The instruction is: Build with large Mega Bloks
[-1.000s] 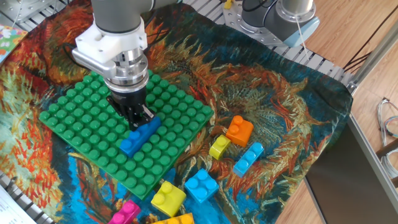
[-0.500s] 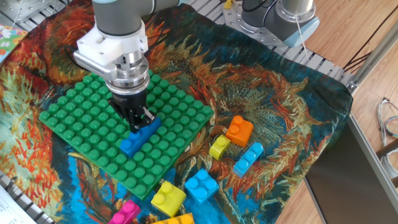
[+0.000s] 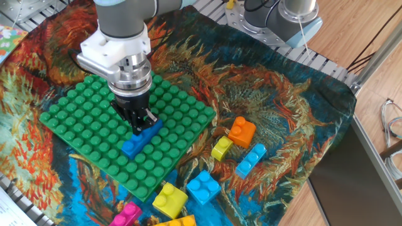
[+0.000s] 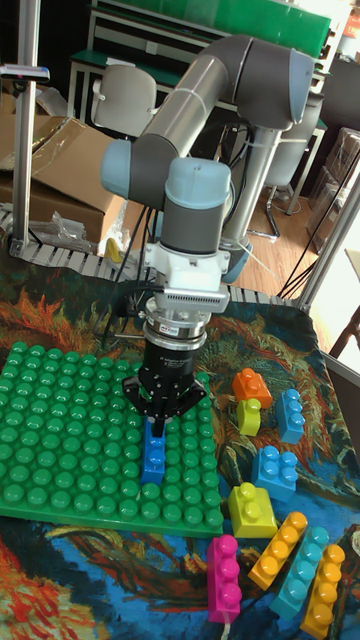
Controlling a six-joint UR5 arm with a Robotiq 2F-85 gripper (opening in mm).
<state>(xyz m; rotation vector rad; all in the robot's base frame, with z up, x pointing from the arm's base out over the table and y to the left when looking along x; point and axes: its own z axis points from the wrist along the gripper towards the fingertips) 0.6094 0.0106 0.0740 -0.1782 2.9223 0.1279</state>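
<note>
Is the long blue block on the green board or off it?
On. The long blue block lies flat among the green board's studs, under the tool.

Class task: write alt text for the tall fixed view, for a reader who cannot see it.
A grey robot arm's gripper reaches down onto a long blue brick sitting on a green studded baseplate. To the right, loose bricks in orange, yellow, light blue and pink lie on a colourful patterned cloth.

The gripper (image 3: 143, 123) hides the blue brick's (image 3: 141, 137) far end. Pink brick (image 3: 126, 215) is cut off by the near edge. Can't tell the jaw gap.
</note>
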